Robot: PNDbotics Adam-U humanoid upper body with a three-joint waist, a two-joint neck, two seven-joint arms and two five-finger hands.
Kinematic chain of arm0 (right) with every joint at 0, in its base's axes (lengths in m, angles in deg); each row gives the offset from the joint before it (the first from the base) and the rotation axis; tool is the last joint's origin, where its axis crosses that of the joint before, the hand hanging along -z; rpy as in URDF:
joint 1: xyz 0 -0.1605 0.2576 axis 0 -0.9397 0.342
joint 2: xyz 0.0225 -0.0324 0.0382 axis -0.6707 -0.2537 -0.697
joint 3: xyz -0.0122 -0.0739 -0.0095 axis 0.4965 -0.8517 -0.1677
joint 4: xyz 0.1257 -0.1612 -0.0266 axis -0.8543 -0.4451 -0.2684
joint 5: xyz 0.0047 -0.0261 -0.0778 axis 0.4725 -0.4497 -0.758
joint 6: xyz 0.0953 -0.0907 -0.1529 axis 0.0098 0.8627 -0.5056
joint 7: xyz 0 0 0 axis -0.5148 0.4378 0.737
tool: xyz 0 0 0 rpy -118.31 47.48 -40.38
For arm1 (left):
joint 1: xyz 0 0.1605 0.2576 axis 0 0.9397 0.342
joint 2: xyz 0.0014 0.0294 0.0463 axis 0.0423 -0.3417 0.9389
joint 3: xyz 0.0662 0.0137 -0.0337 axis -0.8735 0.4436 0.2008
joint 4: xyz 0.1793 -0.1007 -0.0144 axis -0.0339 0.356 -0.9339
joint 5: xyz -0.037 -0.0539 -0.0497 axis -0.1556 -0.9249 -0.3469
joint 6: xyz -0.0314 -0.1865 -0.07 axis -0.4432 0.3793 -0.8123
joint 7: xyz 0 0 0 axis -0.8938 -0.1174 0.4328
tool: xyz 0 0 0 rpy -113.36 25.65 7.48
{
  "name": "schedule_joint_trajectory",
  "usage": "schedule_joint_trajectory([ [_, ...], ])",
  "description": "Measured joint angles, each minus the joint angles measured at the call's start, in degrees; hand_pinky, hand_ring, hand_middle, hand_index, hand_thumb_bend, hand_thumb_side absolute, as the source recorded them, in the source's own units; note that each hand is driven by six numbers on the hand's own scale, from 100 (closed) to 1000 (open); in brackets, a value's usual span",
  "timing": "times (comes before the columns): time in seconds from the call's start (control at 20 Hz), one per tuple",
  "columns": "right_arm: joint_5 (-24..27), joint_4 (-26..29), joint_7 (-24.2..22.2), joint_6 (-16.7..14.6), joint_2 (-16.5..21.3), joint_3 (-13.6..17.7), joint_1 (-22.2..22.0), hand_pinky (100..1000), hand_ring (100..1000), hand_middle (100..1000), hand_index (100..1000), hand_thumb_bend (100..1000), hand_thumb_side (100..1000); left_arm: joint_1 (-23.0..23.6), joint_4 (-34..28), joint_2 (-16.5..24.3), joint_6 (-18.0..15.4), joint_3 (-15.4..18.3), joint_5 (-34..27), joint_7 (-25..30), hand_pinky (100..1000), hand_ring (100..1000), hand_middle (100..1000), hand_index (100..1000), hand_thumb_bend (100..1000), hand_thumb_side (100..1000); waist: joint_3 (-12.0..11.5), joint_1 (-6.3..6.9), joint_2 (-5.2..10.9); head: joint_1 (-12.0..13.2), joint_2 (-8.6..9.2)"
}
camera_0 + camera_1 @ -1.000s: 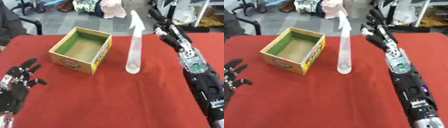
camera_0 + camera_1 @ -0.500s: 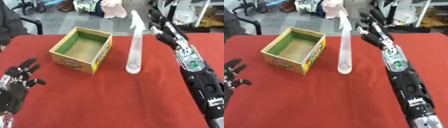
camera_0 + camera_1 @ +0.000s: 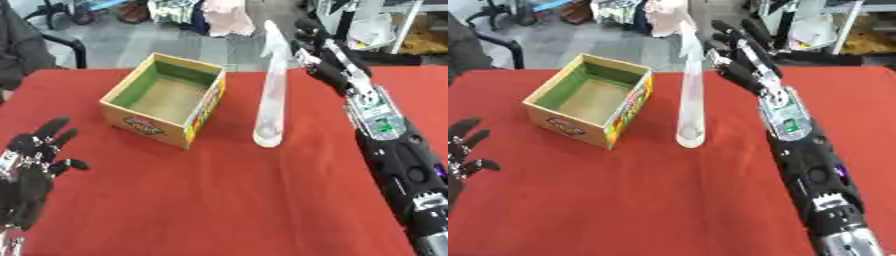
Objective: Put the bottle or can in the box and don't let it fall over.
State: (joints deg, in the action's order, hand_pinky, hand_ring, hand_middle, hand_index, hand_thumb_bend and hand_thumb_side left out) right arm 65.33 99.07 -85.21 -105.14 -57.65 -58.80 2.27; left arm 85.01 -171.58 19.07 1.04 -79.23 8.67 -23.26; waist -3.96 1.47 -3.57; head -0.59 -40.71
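A counter [image 3: 227,200] covered in plain red cloth fills most of the view. An open cardboard box [image 3: 164,98] sits on it, toward the far left, with a green lining inside and printed labels on its outer walls. Just to the right of the box, apart from it, a tall, slim, pale translucent spray bottle [image 3: 269,95] stands upright on the red cloth, its nozzle at the top. Nearer than the box, the cloth is bare red.
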Motion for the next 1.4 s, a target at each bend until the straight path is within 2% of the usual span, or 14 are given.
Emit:
schedule_joint_trajectory([
  [0.75, 0.0, 0.1, -0.7, -0.8, 0.0, -1.0, 0.7, 881, 1000, 1000, 1000, 100, 543, -0.6, 0.0, 0.0, 0.2, 0.3, 0.0, -0.4, 587, 1000, 991, 965, 190, 917, -1.3, 0.0, 0.0, -0.5, 0.0],
  [1.4, -0.3, -0.4, 0.0, -1.2, 1.1, -1.7, 0.7, 874, 1000, 1000, 1000, 100, 573, -1.6, 0.3, -0.4, 0.4, 0.6, 0.0, -0.8, 588, 1000, 991, 965, 191, 916, -2.6, -0.15, -0.02, -1.0, 0.04],
])
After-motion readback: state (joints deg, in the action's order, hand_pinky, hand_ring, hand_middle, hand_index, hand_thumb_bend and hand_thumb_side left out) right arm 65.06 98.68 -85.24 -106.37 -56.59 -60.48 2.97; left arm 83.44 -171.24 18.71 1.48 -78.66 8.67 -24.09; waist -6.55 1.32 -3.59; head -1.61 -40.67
